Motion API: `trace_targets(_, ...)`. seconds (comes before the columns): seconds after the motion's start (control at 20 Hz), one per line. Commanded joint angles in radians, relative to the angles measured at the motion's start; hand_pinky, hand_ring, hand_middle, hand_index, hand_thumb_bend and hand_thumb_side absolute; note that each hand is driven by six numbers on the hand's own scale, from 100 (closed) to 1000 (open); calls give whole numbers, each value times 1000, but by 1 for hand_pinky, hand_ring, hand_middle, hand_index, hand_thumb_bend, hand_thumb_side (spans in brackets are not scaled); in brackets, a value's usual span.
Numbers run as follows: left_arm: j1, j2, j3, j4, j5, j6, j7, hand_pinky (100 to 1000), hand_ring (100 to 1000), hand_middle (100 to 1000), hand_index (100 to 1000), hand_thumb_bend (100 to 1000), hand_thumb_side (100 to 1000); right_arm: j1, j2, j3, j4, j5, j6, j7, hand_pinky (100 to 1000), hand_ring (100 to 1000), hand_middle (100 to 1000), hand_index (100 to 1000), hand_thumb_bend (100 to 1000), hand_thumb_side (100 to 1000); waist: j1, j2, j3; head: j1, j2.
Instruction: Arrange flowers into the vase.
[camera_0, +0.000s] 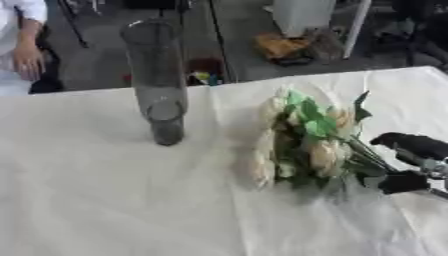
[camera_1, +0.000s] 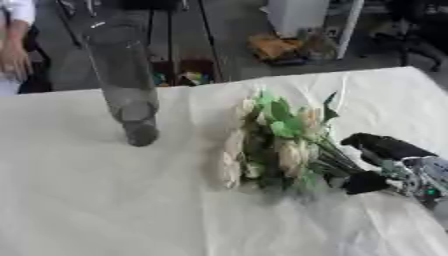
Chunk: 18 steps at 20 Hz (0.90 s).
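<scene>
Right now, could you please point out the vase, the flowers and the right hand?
vase (camera_0: 157, 75), left eye view, glass wall.
flowers (camera_0: 322, 152), left eye view, a cream bloom.
right hand (camera_1: 378, 150), right eye view, black finger by the stems.

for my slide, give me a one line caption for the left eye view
Right hand open around the stems of a cream flower bunch lying on the white table, tall clear vase standing empty to its left.

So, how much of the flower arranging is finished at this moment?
Nothing is done yet: the tall clear glass vase stands without flowers. Not yet in hand: the right hand is open at the stems of the cream and green flower bunch lying on the white cloth. Left: grasping, lifting and inserting it.
</scene>
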Motion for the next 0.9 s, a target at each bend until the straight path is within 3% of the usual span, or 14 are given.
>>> trace_targets(0.05,-17,12,4,-17,2,3,-1,811,946,910,952,100,1000,-17,-21,-3,6,-2,1,-28,914,1000,958,1000,248,727,-1,-13,1,-4,-16)
trace_targets(0.6,-23,8,2,-17,6,4,-4,812,946,909,951,100,1000,-26,-14,22,8,-26,-6,-60,889,980,893,955,182,678,-3,-9,7,-6,-21)
trace_targets(0.9,-26,7,0,-17,7,5,-5,812,945,909,951,100,1000,-36,-9,31,20,-45,-6,-66,766,859,814,907,175,654,-4,-8,11,-8,-25)
